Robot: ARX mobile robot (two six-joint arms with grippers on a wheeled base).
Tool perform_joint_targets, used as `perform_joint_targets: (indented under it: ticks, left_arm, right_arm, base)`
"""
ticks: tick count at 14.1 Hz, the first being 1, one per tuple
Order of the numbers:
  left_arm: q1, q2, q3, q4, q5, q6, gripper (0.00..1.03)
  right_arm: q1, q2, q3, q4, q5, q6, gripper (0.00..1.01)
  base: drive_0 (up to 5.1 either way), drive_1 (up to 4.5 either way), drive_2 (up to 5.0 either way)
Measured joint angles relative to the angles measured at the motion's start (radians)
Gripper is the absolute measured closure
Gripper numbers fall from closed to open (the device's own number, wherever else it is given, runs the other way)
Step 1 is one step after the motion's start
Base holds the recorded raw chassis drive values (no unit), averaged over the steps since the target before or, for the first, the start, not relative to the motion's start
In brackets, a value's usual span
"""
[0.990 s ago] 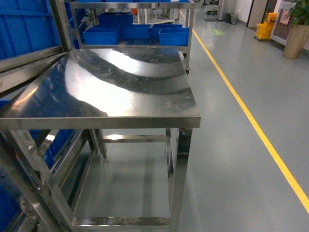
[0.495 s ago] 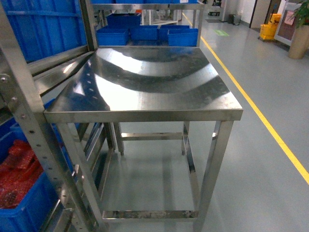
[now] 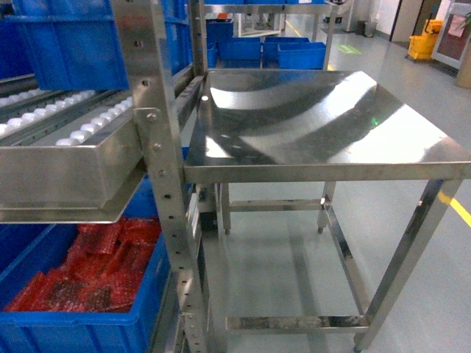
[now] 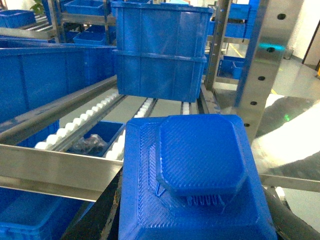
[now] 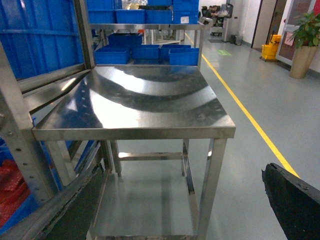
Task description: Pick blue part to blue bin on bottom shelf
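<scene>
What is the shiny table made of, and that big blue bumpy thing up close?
The table looks like polished steel: silvery, with blurry mirror-like reflections across its top. The blue part looks like plastic with a matte finish, and its fine ridged lines hint that it was 3D-printed, though that is only a guess.

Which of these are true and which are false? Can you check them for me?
1. The steel table has nothing on top. True.
2. The bin down at the left holds red stuff. True.
3. The blue part in the left wrist view is round like a ball. False: it is flat and stepped, with cut-off corners.
4. The line on the floor is green. False: it is yellow.
5. White rollers run along the rack's track. True.
6. The table's legs are wooden. False: they are shiny metal.
</scene>
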Motion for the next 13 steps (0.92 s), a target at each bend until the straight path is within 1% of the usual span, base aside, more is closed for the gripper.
perform_joint_targets:
  ticks: [3, 13]
  left_arm:
    - [0.0, 0.0, 0.0, 0.0, 0.0, 0.0, 0.6]
    - [0.0, 0.0, 0.0, -0.001, 0.0, 0.0, 0.6]
  right_arm:
    - [0.0, 0.0, 0.0, -0.003, 0.0, 0.0, 0.03]
    - [0.0, 0.0, 0.0, -0.004, 0.0, 0.0, 0.03]
  base:
    - [-5.0, 2.1, 2.7]
    - [-4.8, 1.24, 3.5]
